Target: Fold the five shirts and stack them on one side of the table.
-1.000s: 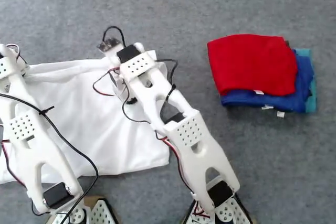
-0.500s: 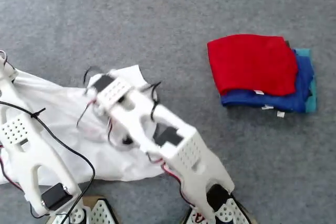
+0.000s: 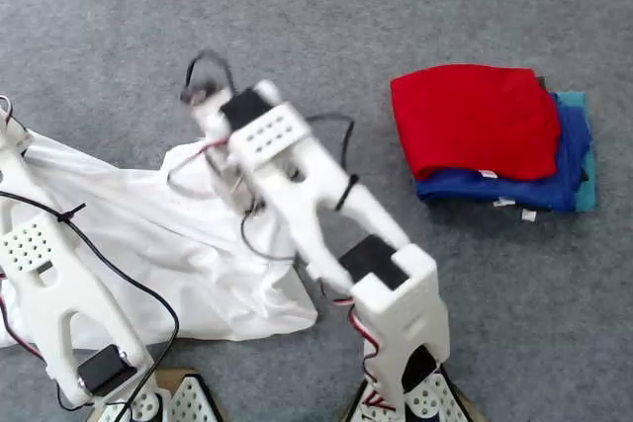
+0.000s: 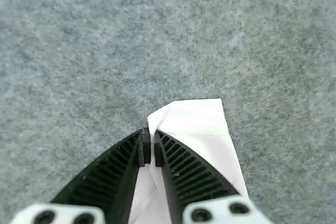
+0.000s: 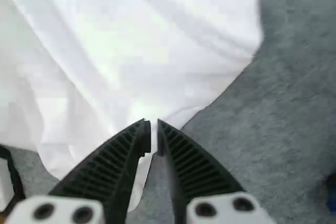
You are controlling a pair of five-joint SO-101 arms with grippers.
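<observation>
Grey desk [image 3: 415, 27] holds a folded stack [image 3: 475, 121]; left jaws clench the white shirt [image 3: 178, 234], mid-fold, and right jaws are shut but empty above it. Next, I judge, the right jaws must grasp the shirt too.

No print legible; tags [image 3: 487, 174] on blue shirt [image 3: 495, 188] too small

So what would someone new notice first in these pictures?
First the big white shirt, rumpled on the left of the grey table. The left gripper is shut on one corner of it and the right gripper is shut on nothing above it. Next comes the neat stack on the right, a red shirt on a blue shirt on a teal shirt.
</observation>
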